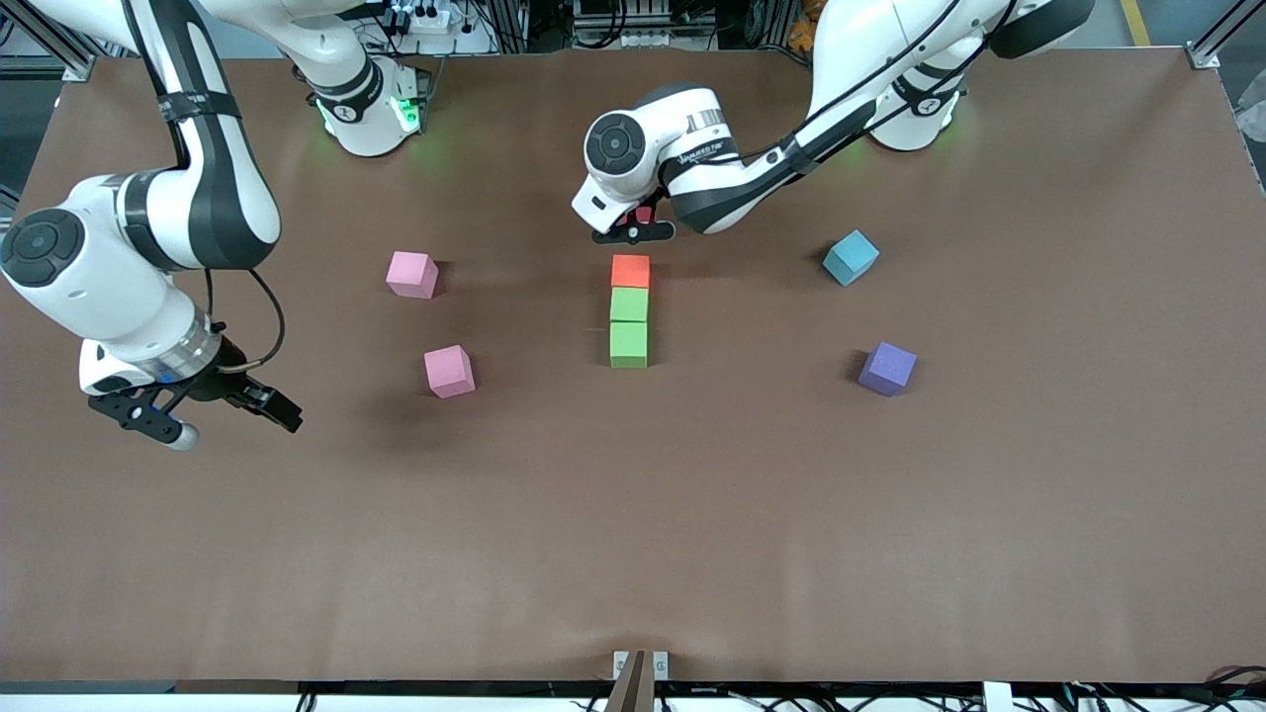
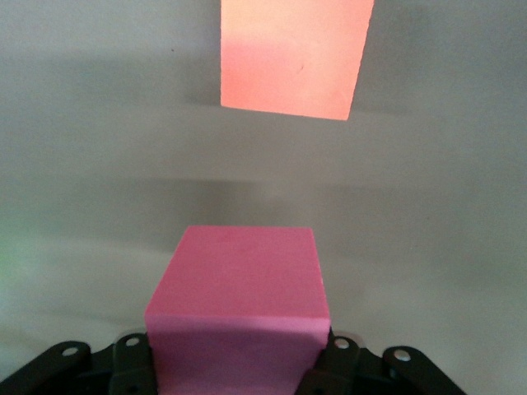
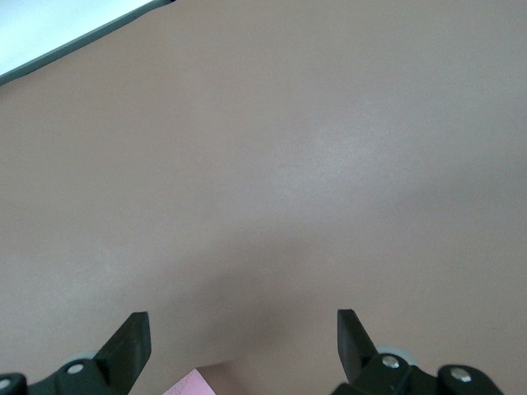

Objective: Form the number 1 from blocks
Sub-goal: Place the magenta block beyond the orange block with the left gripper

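A straight column of three touching blocks lies mid-table: orange (image 1: 630, 270) farthest from the front camera, then green (image 1: 629, 304), then green (image 1: 628, 344). My left gripper (image 1: 638, 229) hangs low over the table just off the column's orange end, shut on the crimson block (image 1: 644, 214). In the left wrist view the crimson block (image 2: 239, 304) fills the gripper (image 2: 239, 366), with the orange block (image 2: 292, 58) straight ahead. Two pink blocks (image 1: 411, 274) (image 1: 449, 371) lie toward the right arm's end. Sky-blue (image 1: 851, 257) and purple (image 1: 887, 369) lie toward the left arm's end. My right gripper (image 1: 232, 423) moves, open, high over the table, well short of the nearer pink block.
In the right wrist view the open gripper (image 3: 241, 325) holds nothing, and a pink block's corner (image 3: 191, 385) shows at the frame's edge. The brown table (image 1: 633, 534) spreads wide nearer the front camera.
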Controlling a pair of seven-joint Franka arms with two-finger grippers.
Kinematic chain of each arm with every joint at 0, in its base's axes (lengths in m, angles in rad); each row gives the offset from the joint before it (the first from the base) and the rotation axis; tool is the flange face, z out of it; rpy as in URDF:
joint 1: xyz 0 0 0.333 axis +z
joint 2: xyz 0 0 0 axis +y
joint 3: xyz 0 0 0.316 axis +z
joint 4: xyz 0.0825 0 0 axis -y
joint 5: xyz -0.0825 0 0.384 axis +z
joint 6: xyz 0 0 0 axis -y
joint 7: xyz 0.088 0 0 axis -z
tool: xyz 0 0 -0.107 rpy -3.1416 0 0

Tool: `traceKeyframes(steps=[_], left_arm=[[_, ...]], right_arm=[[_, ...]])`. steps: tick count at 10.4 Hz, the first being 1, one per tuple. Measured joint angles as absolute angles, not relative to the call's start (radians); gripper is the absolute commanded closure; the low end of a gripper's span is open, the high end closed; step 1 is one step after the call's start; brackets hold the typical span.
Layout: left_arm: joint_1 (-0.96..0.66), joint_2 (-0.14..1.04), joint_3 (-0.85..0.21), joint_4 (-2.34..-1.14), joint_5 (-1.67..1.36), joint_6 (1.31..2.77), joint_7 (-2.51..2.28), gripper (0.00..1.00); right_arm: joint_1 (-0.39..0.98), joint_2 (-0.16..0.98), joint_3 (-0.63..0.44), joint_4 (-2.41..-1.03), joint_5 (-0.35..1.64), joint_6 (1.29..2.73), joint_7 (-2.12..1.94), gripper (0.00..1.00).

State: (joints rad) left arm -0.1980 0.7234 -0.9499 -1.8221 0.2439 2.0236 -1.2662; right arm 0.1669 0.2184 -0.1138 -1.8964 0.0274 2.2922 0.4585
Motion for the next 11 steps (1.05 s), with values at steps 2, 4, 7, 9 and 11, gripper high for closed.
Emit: traceKeyframes(steps=[2, 4, 7, 9, 11], left_arm=[[-0.234, 0.739, -0.905, -1.837, 0.244, 2.089, -1.273, 1.00], [-0.313, 0.742, -0.811, -1.837, 0.244, 2.163, -1.273, 1.00], [-0.392, 0.743, -0.712, -1.834, 0.244, 2.207, -1.273, 1.00], [-0.393, 0.743, -0.706, -1.830, 0.244, 2.215, -1.273, 1.00], [-0.398, 0.743, -0.694, -1.829, 0.249, 2.242, -1.269, 1.00]], right_arm=[[0.153, 0.216, -0.113, -1.899, -0.026, 2.291, 0.406, 0.00], [0.138, 0.216, -0.112, -1.923, -0.038, 2.286, 0.359, 0.00], [0.139, 0.219, -0.093, -1.966, -0.040, 2.286, 0.358, 0.00], [0.141, 0.223, -0.074, -1.976, -0.040, 2.286, 0.358, 0.00], [0.152, 0.233, -0.071, -1.981, -0.023, 2.286, 0.359, 0.00]])
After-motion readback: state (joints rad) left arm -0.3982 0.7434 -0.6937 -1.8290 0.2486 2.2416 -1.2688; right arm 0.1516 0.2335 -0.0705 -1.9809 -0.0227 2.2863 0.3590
